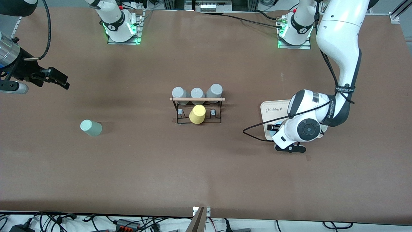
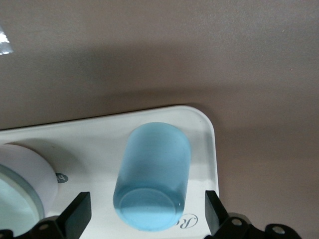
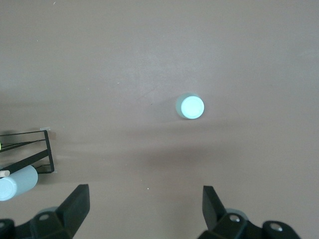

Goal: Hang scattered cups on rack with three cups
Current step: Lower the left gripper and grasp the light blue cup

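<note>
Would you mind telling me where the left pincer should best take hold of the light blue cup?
Grip the light blue cup across its round side wall, coming straight down from above: it stands base-up on the white tray, and the open left pincer already straddles it.

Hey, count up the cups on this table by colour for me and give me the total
Grey cups on the rack: 3
Yellow cup on the rack: 1
Mint green cup on the table: 1
Light blue cup on the white tray: 1
White cup on the white tray: 1
Total: 7 cups
</note>
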Controlling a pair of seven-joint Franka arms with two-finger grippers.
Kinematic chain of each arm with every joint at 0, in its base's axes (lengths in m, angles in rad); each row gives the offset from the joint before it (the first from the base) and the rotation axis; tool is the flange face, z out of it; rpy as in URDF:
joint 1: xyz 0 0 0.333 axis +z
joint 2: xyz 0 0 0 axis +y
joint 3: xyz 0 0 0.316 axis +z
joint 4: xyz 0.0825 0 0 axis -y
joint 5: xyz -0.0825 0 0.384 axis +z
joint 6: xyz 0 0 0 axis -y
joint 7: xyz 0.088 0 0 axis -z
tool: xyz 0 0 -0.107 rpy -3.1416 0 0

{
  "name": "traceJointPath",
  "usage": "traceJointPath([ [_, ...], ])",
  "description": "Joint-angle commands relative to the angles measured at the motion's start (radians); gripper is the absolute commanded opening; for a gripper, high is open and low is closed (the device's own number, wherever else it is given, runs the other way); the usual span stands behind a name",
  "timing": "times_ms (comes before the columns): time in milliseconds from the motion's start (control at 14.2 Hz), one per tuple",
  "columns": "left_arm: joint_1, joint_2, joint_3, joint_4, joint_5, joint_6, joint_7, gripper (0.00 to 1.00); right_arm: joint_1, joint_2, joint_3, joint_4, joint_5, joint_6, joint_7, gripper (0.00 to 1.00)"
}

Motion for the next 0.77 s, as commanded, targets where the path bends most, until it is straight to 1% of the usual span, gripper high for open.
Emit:
traceJointPath([
  [0,0.001,0.013,-0.006,-0.010,0.013,0.024,0.008,1.00,-0.008,0.006,0.005,0.024,0.002,-0.024,-0.003,1.00],
  [281,0.018,0.028,-0.006,-0.008,0.022,0.030,0.009,1.00,-0.010,0.006,0.005,0.026,0.002,-0.024,-0.002,1.00],
  [421,0.019,0.028,-0.006,-0.011,0.018,0.027,0.009,0.98,-0.011,0.006,0.004,0.027,0.002,-0.024,0.000,1.00],
  [491,0.021,0.030,-0.006,-0.013,0.018,0.024,0.009,0.95,-0.011,0.006,0.003,0.027,0.002,-0.024,0.001,1.00],
  [632,0.021,0.028,-0.006,-0.013,0.016,0.017,0.006,0.86,-0.010,0.006,0.003,0.029,0.002,-0.024,0.009,1.00],
  [702,0.021,0.025,-0.006,-0.019,0.016,0.015,0.003,0.74,-0.010,0.006,0.003,0.029,0.002,-0.024,0.011,1.00],
])
